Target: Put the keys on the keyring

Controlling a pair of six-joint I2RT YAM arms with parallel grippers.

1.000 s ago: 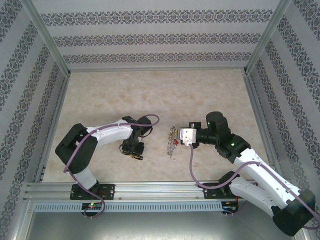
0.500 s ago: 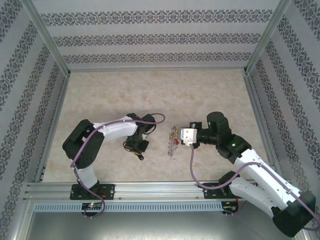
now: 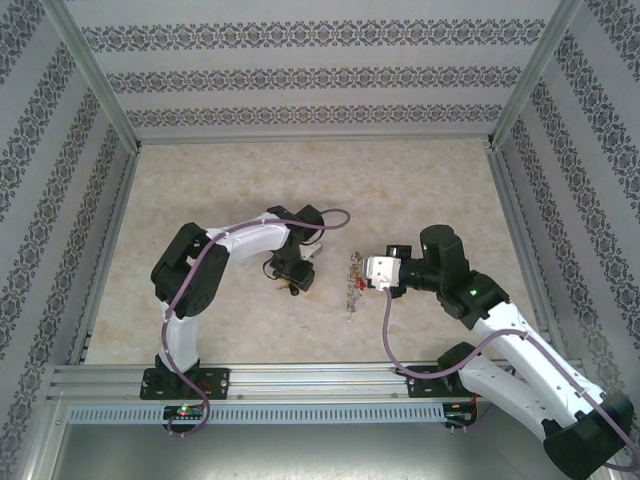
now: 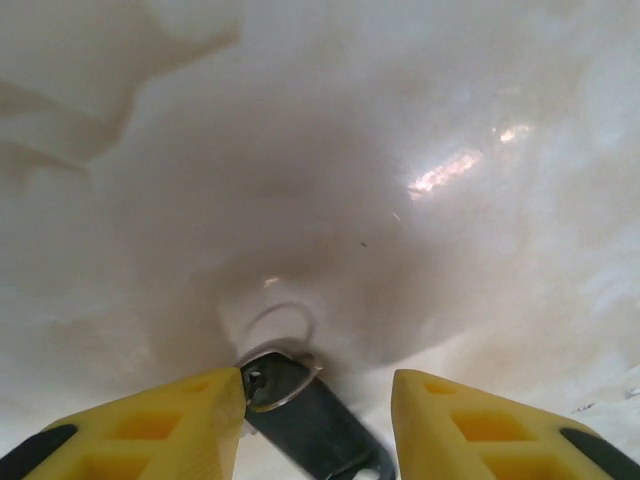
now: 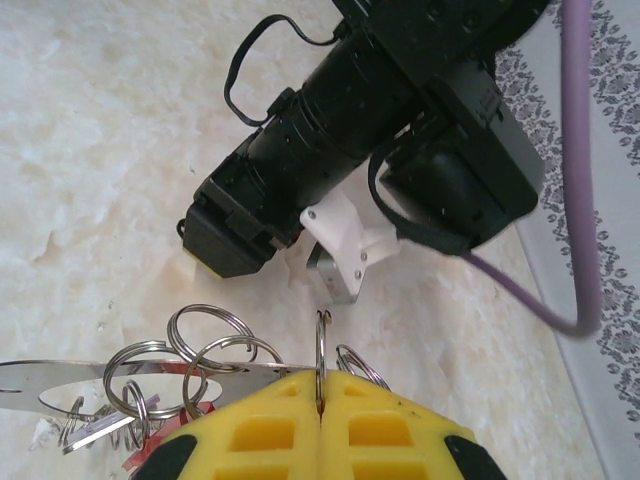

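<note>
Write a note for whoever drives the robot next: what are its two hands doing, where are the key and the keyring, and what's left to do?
Left gripper: open, low over the table; the black-headed key lies flat between its fingers, not gripped.
Right gripper: shut on the keyring, to the right of the key and apart from it.
Done: keyring held.
Left: grip the key and thread it onto the keyring; it is not on yet.

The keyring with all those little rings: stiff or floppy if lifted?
Probably floppy: the keyring pinched by the right gripper carries loose small rings that would likely swing. Thin shiny wire, so probably light and perhaps slippery.
</note>
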